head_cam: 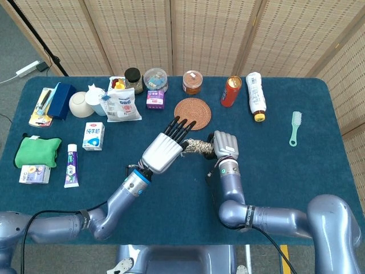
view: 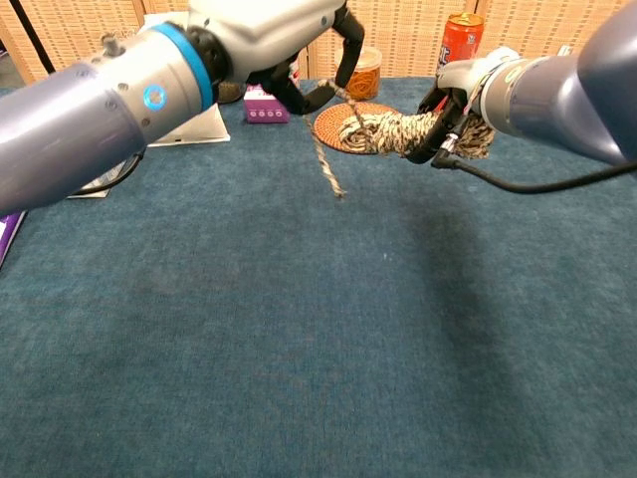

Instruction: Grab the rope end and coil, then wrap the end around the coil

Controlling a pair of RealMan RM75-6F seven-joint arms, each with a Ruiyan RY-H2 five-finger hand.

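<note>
Right now the right hand (view: 460, 100) is gripping the rope coil (view: 398, 132), holding it up above the blue table (view: 299, 339) just in front of the round woven coaster (head_cam: 192, 113). Beside it, the left hand (head_cam: 167, 149) is pinching the rope end (view: 326, 164), which is dangling loose below its fingers (view: 348, 45) toward the cloth.

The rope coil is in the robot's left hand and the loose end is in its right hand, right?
No, swapped. The chest view shows the right hand gripping the rope coil, while the left hand holds the loose end, which dangles above the table.
</note>
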